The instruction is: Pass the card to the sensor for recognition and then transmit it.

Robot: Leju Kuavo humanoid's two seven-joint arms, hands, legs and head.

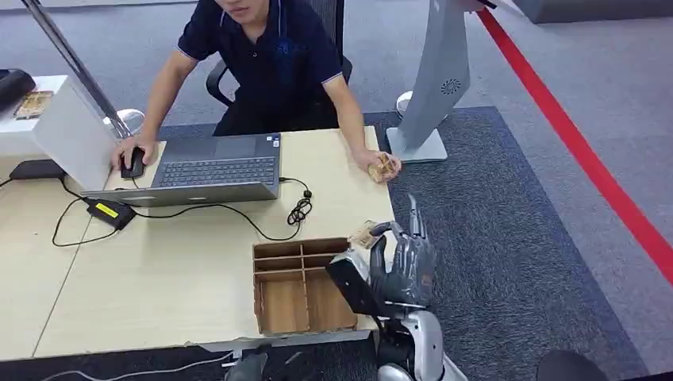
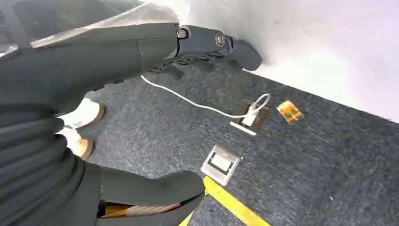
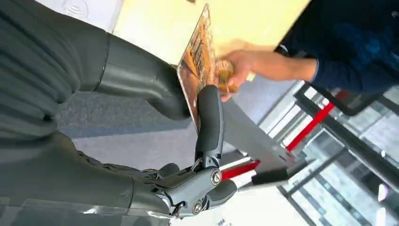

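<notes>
At table's right edge, my right hand (image 1: 401, 258) pinches the card (image 3: 197, 61); the sensor stand (image 1: 435, 87) lies ahead, my left hand (image 2: 70, 117) hangs empty, fingers apart.

Light wood desk (image 1: 182, 270) in two joined sections, seam running diagonally at left. Dark blue-grey carpet (image 1: 508, 262) under and right of desk; paler grey floor (image 1: 603, 87) beyond, crossed by red floor stripe (image 1: 579, 151). Black office chair (image 1: 218, 79) behind desk. White wall (image 2: 329, 42) meeting carpet in left wrist view, with yellow floor line (image 2: 235, 205) and two floor sockets (image 2: 221, 164), white cable (image 2: 188, 101) plugged into farther one. Glazed partition with dark frames (image 3: 348, 155) in right wrist view. Even, bright indoor light.
</notes>
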